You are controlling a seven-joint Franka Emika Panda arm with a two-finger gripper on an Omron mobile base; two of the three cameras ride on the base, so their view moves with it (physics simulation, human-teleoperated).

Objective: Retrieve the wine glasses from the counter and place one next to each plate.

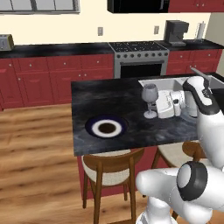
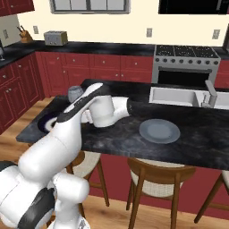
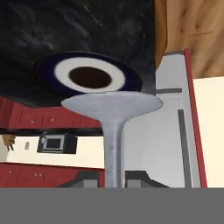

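My gripper (image 1: 162,105) is shut on the thin stem of a clear grey wine glass (image 1: 149,99), which stands upright over the black island top, right of the blue-rimmed plate (image 1: 106,127). Whether the glass's foot touches the stone I cannot tell. In the hand view the wine glass (image 3: 113,131) runs up from between the fingertips of the gripper (image 3: 114,181), with the blue-rimmed plate (image 3: 89,76) beyond its foot. The right base view shows the glass's bowl (image 2: 75,93) behind my arm and the plain grey plate (image 2: 159,131) further right. The long counter (image 1: 57,49) runs along the back wall.
A white sink (image 1: 162,83) with a faucet (image 2: 210,94) is sunk in the island behind the glass. Wooden stools (image 1: 109,165) stand under the island's near edge. A stove (image 1: 138,49), a coffee machine (image 1: 176,33) and a toaster (image 2: 56,38) line the back wall.
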